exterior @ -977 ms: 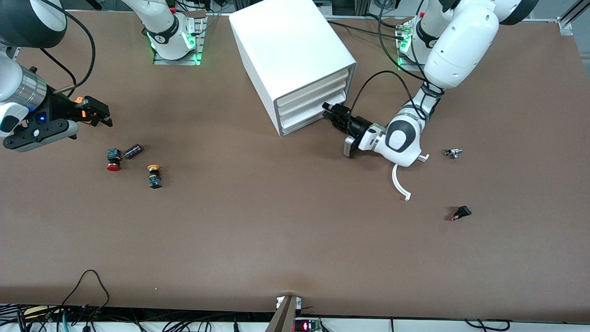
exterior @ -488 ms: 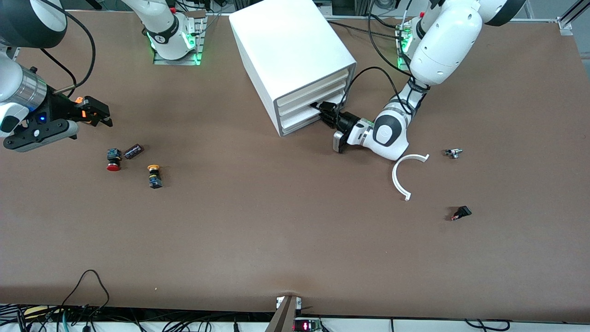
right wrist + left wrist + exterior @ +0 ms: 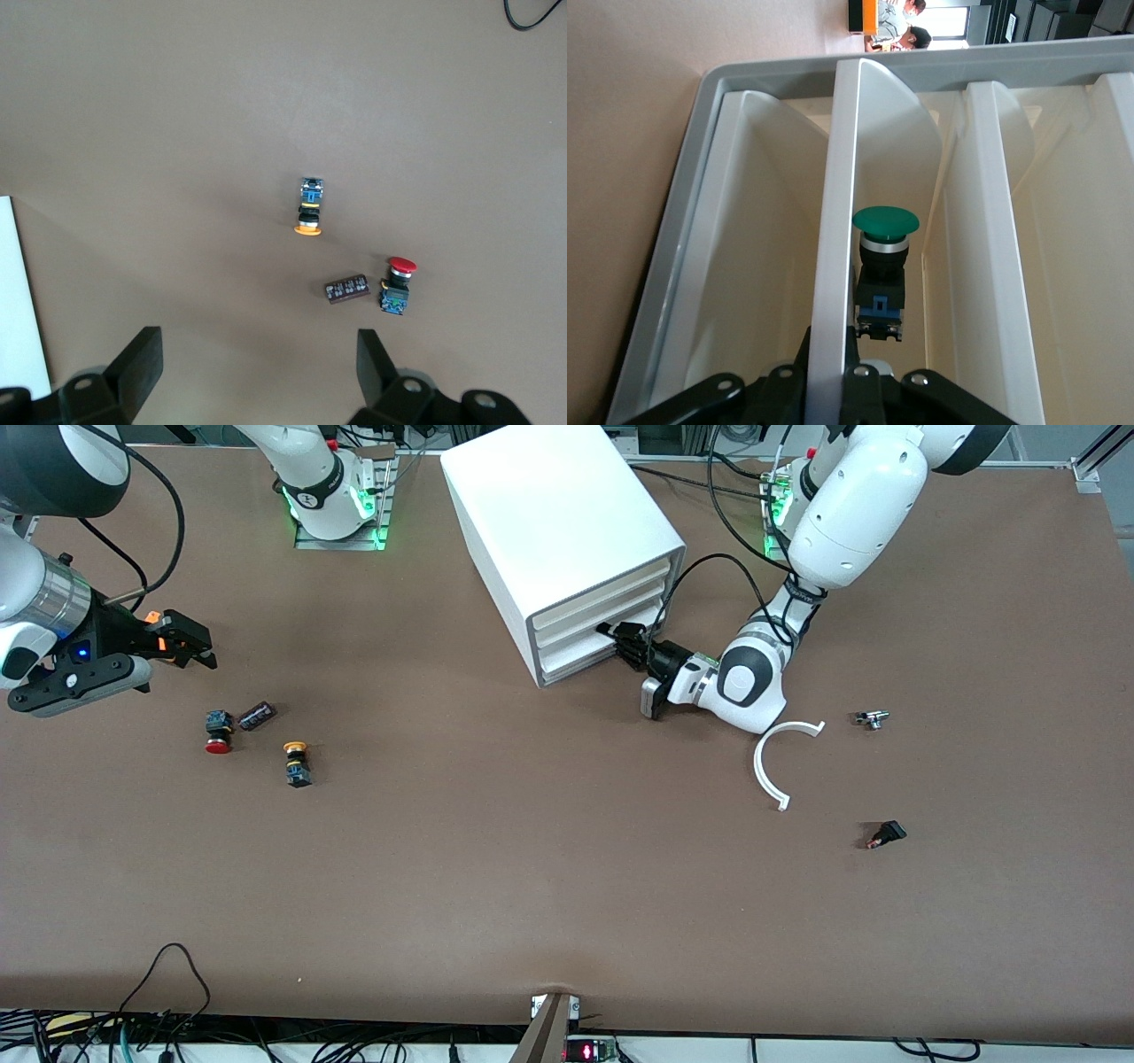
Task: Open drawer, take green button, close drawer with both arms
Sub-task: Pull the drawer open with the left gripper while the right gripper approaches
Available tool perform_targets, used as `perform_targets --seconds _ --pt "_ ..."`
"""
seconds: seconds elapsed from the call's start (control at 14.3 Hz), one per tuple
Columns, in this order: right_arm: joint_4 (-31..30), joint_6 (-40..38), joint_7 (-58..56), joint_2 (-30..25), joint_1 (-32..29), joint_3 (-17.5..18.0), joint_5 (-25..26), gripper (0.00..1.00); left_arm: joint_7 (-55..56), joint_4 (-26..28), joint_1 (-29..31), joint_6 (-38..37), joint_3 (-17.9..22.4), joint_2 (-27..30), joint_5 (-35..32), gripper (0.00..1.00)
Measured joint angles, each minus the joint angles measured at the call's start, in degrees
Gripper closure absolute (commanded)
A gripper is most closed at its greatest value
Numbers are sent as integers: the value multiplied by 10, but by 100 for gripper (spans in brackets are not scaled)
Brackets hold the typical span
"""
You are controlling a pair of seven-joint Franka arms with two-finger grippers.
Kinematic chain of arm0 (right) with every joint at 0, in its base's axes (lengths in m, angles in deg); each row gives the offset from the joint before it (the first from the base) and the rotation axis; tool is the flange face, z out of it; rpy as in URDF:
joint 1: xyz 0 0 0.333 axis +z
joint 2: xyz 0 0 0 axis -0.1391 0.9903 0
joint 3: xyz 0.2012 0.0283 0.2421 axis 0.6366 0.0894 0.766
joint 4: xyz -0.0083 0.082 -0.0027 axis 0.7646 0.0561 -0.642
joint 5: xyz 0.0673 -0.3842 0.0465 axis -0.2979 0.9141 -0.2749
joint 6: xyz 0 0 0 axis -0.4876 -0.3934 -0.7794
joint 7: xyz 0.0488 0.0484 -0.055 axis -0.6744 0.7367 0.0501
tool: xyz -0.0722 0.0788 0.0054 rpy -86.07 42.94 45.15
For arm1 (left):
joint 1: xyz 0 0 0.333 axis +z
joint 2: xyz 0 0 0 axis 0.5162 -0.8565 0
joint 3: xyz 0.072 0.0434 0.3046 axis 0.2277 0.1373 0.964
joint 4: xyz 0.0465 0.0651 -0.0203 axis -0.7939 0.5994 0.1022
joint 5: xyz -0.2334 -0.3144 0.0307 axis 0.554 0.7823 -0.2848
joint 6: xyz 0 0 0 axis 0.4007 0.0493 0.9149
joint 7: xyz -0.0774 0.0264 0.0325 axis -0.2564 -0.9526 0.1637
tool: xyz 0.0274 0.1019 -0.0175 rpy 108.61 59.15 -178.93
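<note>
The white cabinet (image 3: 549, 505) stands toward the robots' side of the table, its four trays facing the left arm's end. My left gripper (image 3: 616, 636) is at the front of the second drawer (image 3: 576, 657) from the bottom, which stands out a little past the other trays. In the left wrist view my left gripper (image 3: 833, 363) is shut on the drawer's thin white front edge (image 3: 842, 177). The green-capped button (image 3: 884, 257) lies inside, right beside that edge. My right gripper (image 3: 190, 646) waits open in the air at the right arm's end; it also shows in the right wrist view (image 3: 259, 363).
A red-capped button (image 3: 218, 735), a yellow-capped button (image 3: 295, 760) and a dark cylinder (image 3: 257, 715) lie under my right gripper. A white curved piece (image 3: 810, 729), a small metal part (image 3: 873, 718) and a black part (image 3: 886, 833) lie near the left arm.
My left gripper has moved from just off the cabinet's corner in to the front of the second drawer from the bottom and its arm has swung with it. The right arm has not moved.
</note>
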Motion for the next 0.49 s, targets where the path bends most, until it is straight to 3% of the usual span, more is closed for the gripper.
perform_targets --seconds 0.49 --pt "0 8 9 11 4 4 0 3 29 -24 18 0 18 1 -12 88"
